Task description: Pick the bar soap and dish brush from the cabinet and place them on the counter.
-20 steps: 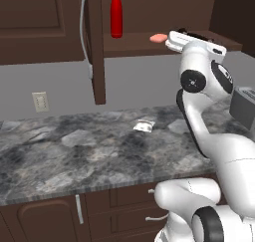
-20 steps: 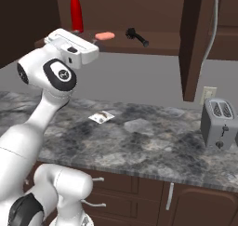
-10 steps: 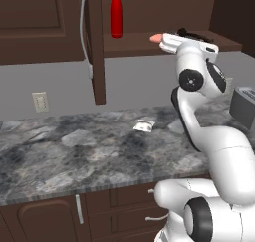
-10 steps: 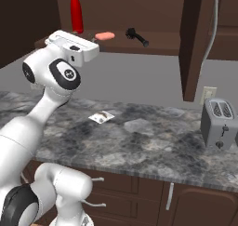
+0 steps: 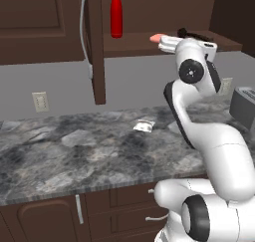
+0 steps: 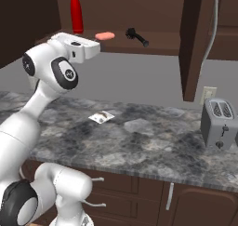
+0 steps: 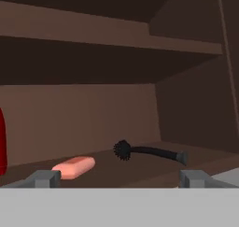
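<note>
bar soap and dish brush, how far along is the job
Nothing is done yet: the bar soap and dish brush both lie on the cabinet shelf. In hand: the gripper is open and empty, facing the shelf in front of both. Left: picking each one and placing it on the counter.

Open cabinet above the tabletop. On its lowest shelf, seen from the right base view, left to right: bottle, bar soap, dish brush, each apart from the next. The tool sits before the shelf edge, near the soap. On the tabletop: a packet at mid-left, a toaster at far right
</note>
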Tool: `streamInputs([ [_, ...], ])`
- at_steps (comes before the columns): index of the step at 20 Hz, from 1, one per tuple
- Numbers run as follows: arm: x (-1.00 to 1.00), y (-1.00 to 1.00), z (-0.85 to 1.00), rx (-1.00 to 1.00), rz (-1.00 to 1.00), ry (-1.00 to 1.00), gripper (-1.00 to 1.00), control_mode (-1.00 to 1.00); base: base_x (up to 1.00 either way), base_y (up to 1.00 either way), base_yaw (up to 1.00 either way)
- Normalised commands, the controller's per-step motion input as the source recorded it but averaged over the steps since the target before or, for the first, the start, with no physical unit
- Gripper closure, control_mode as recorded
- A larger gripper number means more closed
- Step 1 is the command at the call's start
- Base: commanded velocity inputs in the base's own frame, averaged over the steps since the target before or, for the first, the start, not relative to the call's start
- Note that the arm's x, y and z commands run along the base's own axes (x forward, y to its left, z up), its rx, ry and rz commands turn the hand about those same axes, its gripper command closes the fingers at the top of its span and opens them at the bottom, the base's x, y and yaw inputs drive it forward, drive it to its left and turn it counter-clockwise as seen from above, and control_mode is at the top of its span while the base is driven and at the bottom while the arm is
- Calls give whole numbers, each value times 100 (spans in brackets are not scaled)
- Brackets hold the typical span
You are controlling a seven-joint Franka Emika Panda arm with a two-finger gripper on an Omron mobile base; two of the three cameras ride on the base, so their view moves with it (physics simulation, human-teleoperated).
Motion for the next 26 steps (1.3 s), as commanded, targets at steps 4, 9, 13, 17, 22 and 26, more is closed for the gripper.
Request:
streamInputs([
  [4, -1, 0, 32, 0, 0, 11, -100, -100, 0, 0, 0],
  [9, -4, 0, 24, 0, 1, 14, -100, -100, 0, 0, 0],
  [13, -5, 0, 20, -1, 4, 18, -100, -100, 0, 0, 0],
  [17, -10, 0, 17, -3, 4, 16, -100, -100, 0, 0, 0],
  [22, -13, 0, -2, -1, 3, 7, -100, -100, 0, 0, 0],
  [26, -10, 1, -13, 0, 4, 6, -100, -100, 0, 0, 0],
])
